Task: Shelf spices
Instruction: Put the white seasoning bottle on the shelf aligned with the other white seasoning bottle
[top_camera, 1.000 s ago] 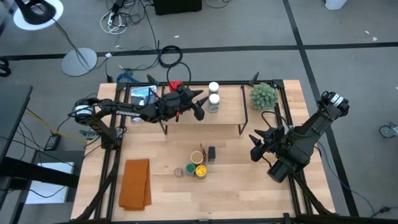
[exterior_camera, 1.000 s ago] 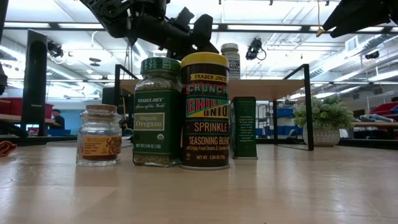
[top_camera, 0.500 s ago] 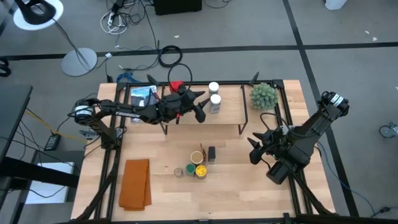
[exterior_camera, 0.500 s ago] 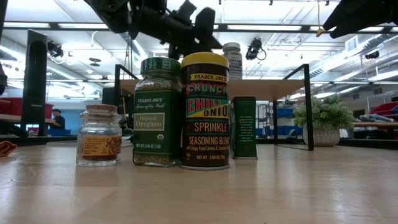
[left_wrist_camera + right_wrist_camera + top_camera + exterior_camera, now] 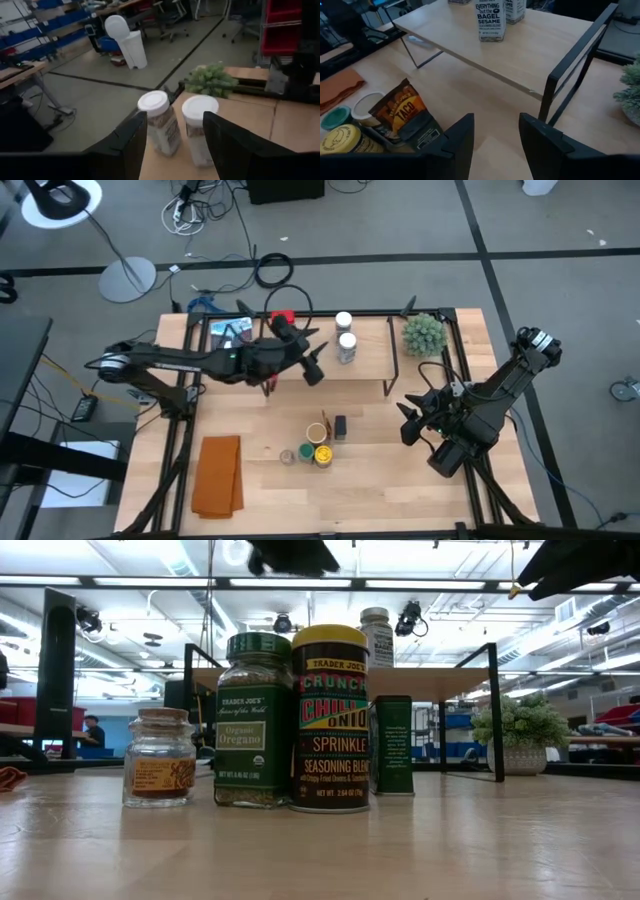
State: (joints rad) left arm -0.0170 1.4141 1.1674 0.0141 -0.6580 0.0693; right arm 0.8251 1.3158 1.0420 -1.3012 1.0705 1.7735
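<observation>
Left gripper [image 5: 172,142]: jaws parted, empty; two white-lidded jars [image 5: 162,122] stand on the shelf [image 5: 365,376] just beyond its fingertips. Right gripper [image 5: 495,140]: parted, empty; taco packet [image 5: 402,112], green-lidded [image 5: 336,118] and yellow-lidded [image 5: 340,138] jars sit on the tabletop [image 5: 380,470] ahead of its fingers. The jars look rigid, light, likely slick and breakable; grip mid-body, below the lid. The wood surface is level; open workshop behind.
</observation>
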